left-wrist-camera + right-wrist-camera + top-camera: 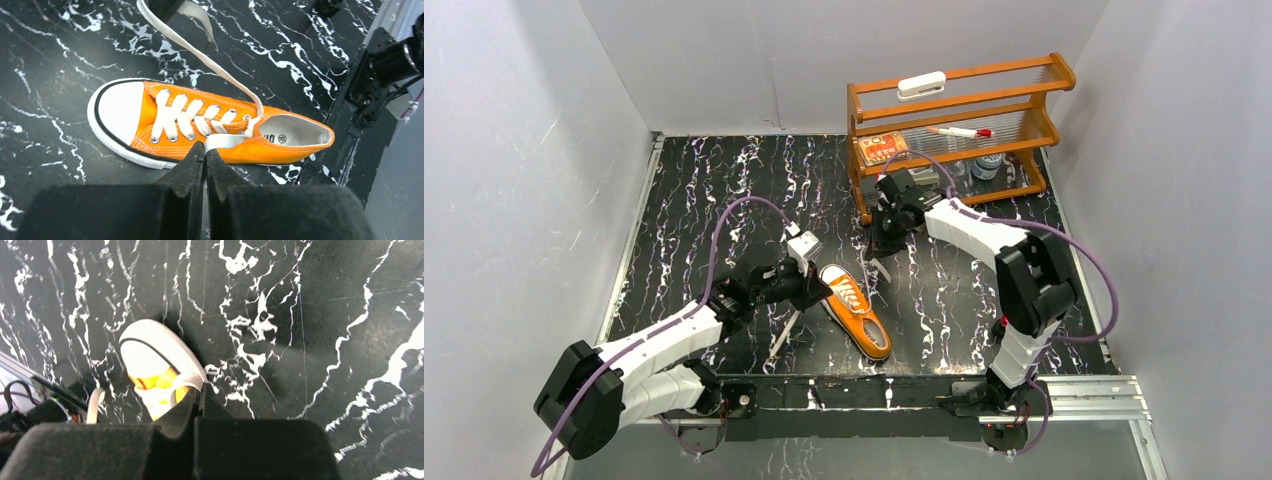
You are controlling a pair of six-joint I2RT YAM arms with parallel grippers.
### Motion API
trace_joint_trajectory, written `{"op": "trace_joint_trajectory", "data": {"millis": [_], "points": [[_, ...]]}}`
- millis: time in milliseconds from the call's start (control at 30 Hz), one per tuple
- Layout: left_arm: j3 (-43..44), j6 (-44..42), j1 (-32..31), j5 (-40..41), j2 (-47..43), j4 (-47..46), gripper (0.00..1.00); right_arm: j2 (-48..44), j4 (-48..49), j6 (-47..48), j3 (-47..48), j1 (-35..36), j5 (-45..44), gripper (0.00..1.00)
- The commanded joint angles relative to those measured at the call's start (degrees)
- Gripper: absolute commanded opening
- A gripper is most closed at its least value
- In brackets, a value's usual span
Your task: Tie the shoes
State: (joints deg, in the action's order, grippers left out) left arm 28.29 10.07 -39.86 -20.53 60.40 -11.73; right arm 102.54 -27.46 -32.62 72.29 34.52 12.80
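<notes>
The orange sneaker lies on the black marble table, white toe cap to the far left, heel toward the near edge. It also shows in the left wrist view and the right wrist view. My left gripper sits at the shoe's left side, shut on one white lace close to the top eyelets; that lace's tail hangs down to the table. My right gripper is beyond the toe, shut on the other lace, which runs in a loose curve from the eyelets.
A wooden three-tier rack stands at the back right, close behind the right arm, holding a marker, a card, a jar and a white piece on top. Grey walls enclose the table. A metal rail runs along the near edge.
</notes>
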Motion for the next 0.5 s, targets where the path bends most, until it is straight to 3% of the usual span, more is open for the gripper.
{"op": "trace_joint_trajectory", "data": {"millis": [0,233,333,467], "points": [[-0.2,-0.8,-0.7,-4.3,0.9,-11.1,0.0,-7.1,-7.8,8.4,4.1,-0.3,-0.2,0.0],[7.8,5.4,-0.8,3.8,10.4,-1.6,0.0,-13.9,-11.0,9.0,-3.8,-0.3,2.6,0.0],[5.4,16.0,-0.9,3.6,11.1,-2.4,0.0,-15.0,-8.2,9.7,-11.1,-0.3,5.5,0.0],[2.7,28.2,-0.8,8.3,11.1,0.8,0.0,-11.4,-3.5,8.9,-14.1,-0.2,10.3,0.0]]}}
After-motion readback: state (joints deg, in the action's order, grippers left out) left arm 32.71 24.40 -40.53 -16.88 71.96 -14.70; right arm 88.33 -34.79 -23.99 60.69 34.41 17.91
